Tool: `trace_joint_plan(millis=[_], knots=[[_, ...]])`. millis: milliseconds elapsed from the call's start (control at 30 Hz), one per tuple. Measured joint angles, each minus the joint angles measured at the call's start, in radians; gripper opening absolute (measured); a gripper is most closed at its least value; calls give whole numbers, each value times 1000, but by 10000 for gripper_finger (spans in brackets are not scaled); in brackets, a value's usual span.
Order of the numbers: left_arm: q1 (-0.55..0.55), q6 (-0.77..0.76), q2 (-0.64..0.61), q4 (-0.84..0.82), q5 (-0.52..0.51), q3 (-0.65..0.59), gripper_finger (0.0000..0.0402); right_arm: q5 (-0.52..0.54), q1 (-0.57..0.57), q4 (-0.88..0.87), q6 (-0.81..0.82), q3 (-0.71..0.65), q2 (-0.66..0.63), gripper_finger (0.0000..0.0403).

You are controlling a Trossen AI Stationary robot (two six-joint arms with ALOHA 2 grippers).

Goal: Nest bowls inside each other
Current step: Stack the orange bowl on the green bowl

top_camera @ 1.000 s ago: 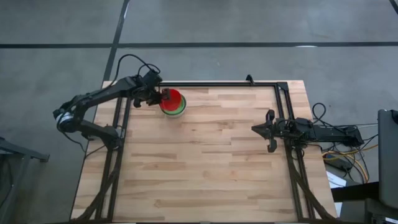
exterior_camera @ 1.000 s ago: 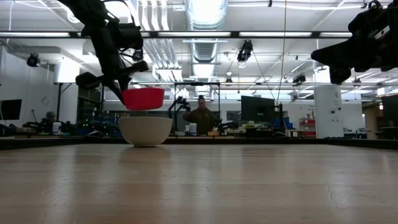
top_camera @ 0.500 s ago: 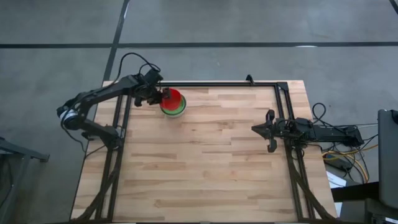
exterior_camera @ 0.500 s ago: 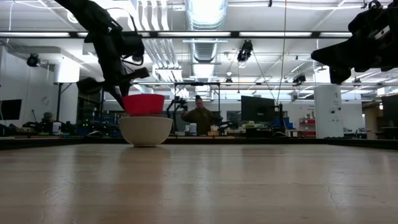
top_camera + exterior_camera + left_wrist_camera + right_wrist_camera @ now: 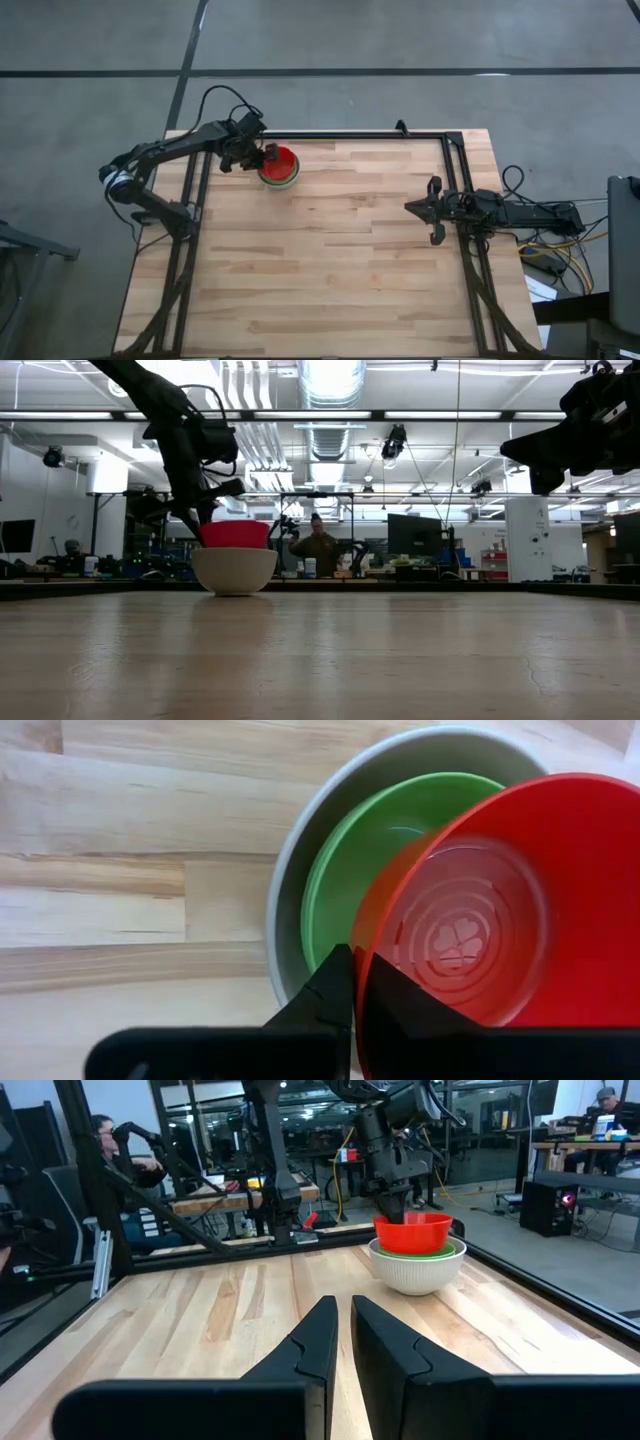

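Patience pays here: your left gripper pinches the red bowl's rim, tilted over the green bowl inside the white bowl. Level it, lower, then release. Your right gripper, fingers nearly together and empty, waits well apart.

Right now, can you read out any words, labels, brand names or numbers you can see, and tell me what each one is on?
No readable text anywhere in these views.
Red bowl: only a moulded clover-like emblem inside rings on its base, no letters or numbers.
Green bowl and white-grey bowl: no markings visible.
Left gripper, shut on the red bowl's rim: no label visible.
Room behind the table: any signs or screens are too small to read.
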Motion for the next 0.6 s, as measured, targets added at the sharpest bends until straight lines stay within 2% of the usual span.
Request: trace_joint_plan(millis=[600], knots=[[2,60,59,10,-30,0,9,0,0,0,0,0,0,34]])
